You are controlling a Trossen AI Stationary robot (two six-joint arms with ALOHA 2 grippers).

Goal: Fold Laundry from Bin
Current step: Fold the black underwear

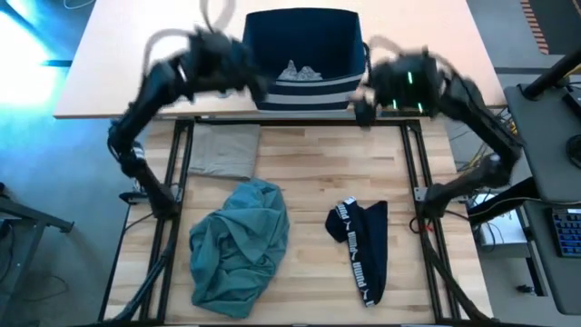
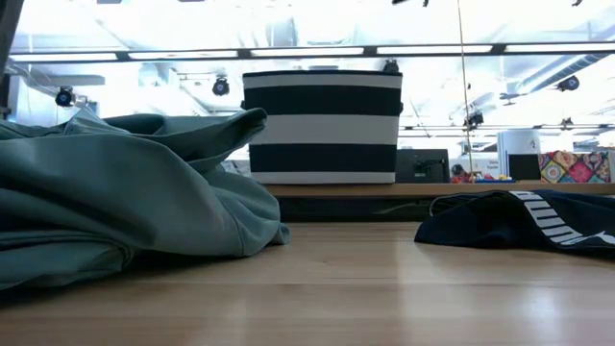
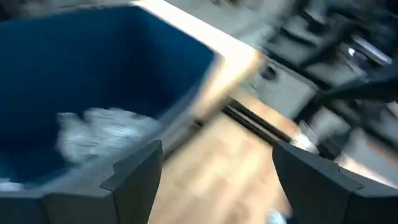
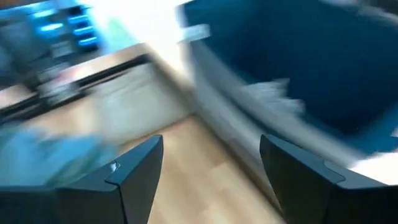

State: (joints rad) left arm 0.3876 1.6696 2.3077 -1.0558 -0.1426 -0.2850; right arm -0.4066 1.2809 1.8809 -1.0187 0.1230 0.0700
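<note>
At 12 o'clock on the desk [image 1: 300, 154] sits the bin [image 1: 304, 41], grey pieces [image 1: 302, 70] inside. Left tool [image 3: 214, 180] at bin's 9 o'clock corner, right tool [image 4: 211, 177] at its 3 o'clock corner; both w/ fingers spread wide, holding nothing. Beige garment [image 1: 222, 150] at 10, teal one [image 1: 241, 245] at 7, navy one [image 1: 363, 236] at 5.

Navy white-striped bin [image 1: 304, 86]; teal-green garment [image 1: 238, 245]; navy white-lettered garment [image 1: 363, 241]; beige garment [image 1: 224, 150].
</note>
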